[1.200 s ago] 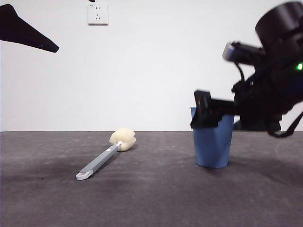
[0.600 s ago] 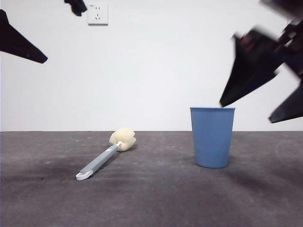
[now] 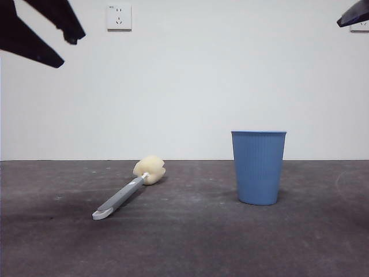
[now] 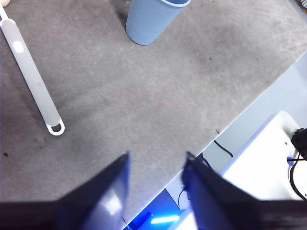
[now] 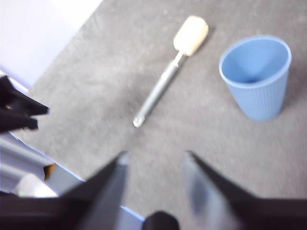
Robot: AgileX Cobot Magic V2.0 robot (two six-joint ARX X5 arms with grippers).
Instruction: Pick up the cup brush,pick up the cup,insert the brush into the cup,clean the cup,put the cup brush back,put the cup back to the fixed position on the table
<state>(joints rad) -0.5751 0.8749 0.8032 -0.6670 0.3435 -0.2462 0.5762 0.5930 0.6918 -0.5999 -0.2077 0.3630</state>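
On the dark grey bench [image 3: 184,242], one cup brush [image 3: 128,189] and one cup [image 3: 258,167] sit well apart, neither touched by any gripper. The cup brush lies flat: a slim grey handle ending in a white loop, with a rounded cream-yellow sponge head at the far end. In the front view it runs from the loop at about 7 o'clock up to the sponge at about 1 o'clock. The cup is a blue tumbler with fine vertical ribs and a smooth rim, narrowing toward its base; it stands upright, mouth open upward, at 3 o'clock from the brush.

The left gripper [image 4: 156,160] hangs high above the bench with its two jaws spread apart and nothing between them. In the front view it shows as dark tips at the top left corner, at roughly 10 o'clock from the brush.

The right gripper [image 5: 154,159] is likewise raised, jaws parted and empty, though its wrist picture is blurred. In the front view only a black tip shows at the top right corner, at about 1 o'clock from the cup.

A white wall socket [image 3: 119,17] sits on the pale wall behind.
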